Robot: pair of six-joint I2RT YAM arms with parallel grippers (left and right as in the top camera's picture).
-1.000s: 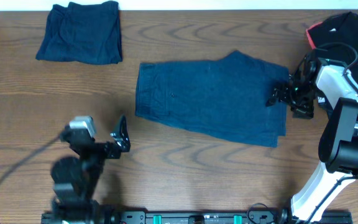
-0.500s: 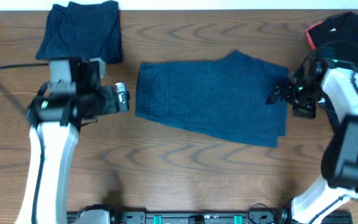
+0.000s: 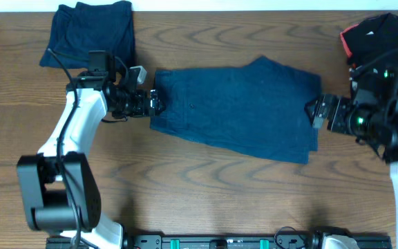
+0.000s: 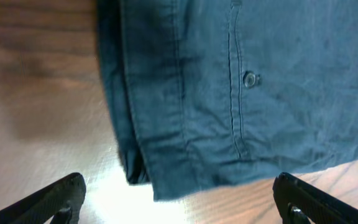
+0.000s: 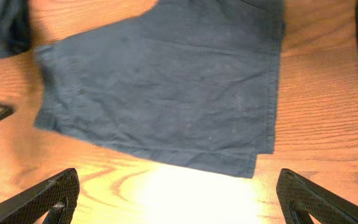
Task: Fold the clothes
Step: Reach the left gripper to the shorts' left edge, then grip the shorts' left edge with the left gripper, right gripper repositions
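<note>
Jaws spread, your left gripper and right gripper flank the shorts — already folded in half — with one folded garment beyond them.

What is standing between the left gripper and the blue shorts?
Nothing visible. The open left gripper is right at the near edge of the blue shorts, with only bare wooden table showing beside that edge.
</note>
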